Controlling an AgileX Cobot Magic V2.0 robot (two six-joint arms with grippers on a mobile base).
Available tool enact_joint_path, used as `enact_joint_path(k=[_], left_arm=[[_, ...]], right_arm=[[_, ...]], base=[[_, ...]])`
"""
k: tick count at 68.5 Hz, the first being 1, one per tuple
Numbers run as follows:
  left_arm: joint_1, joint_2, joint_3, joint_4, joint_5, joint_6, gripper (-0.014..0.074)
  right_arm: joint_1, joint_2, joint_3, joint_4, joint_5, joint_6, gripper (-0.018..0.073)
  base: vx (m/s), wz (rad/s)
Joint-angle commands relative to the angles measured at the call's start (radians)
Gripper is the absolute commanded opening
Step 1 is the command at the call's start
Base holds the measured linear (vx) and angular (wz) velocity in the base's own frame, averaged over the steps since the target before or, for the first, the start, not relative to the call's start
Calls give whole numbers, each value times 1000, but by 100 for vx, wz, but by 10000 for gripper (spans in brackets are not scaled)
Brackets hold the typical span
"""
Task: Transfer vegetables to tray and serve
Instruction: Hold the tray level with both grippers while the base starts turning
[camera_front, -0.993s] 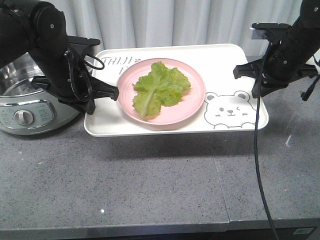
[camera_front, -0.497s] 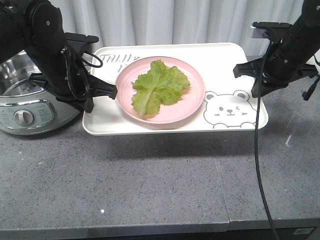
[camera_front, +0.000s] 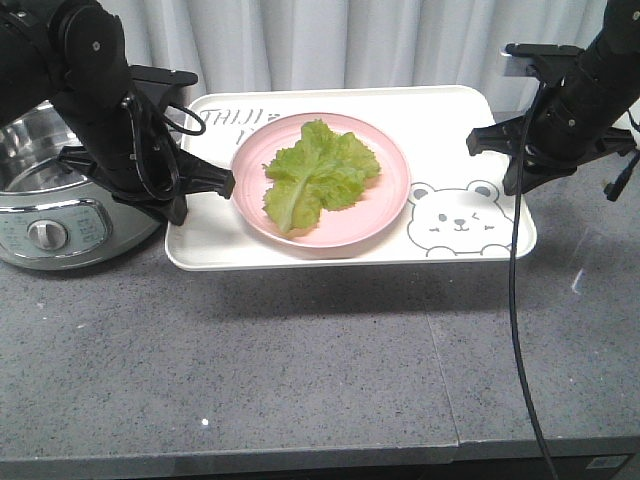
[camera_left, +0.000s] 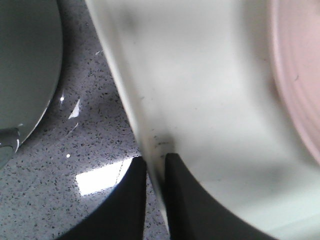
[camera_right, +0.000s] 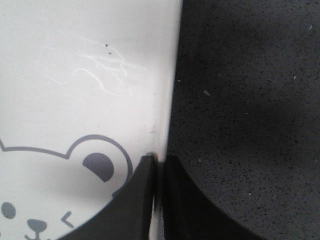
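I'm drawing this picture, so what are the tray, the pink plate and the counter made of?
The tray looks like smooth cream plastic or melamine: slightly glossy, with fine scratches and a printed bear. The pink plate seems the same sort, or maybe ceramic; it's smooth with faint rings. The counter looks like polished speckled grey stone, since it reflects light.

the vegetables (camera_front: 320, 175) are showing crinkly light green, the plate (camera_front: 392, 200) is glowing pink, the tray (camera_front: 205, 250) is showing cream-white with a grey bear face, the countertop (camera_front: 300, 370) is looking speckled dark grey.
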Motion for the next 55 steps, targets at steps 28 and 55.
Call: enact_joint_path(k=[28,55], left_arm=[[-15,-60,-30,-52,-40,30,-6],[-15,-60,-30,-52,-40,30,-6]], right_arm=[[4,-61,-29,51,16,-21,-6],[4,-61,-29,51,16,-21,-6]], base=[[0,0],[0,0]])
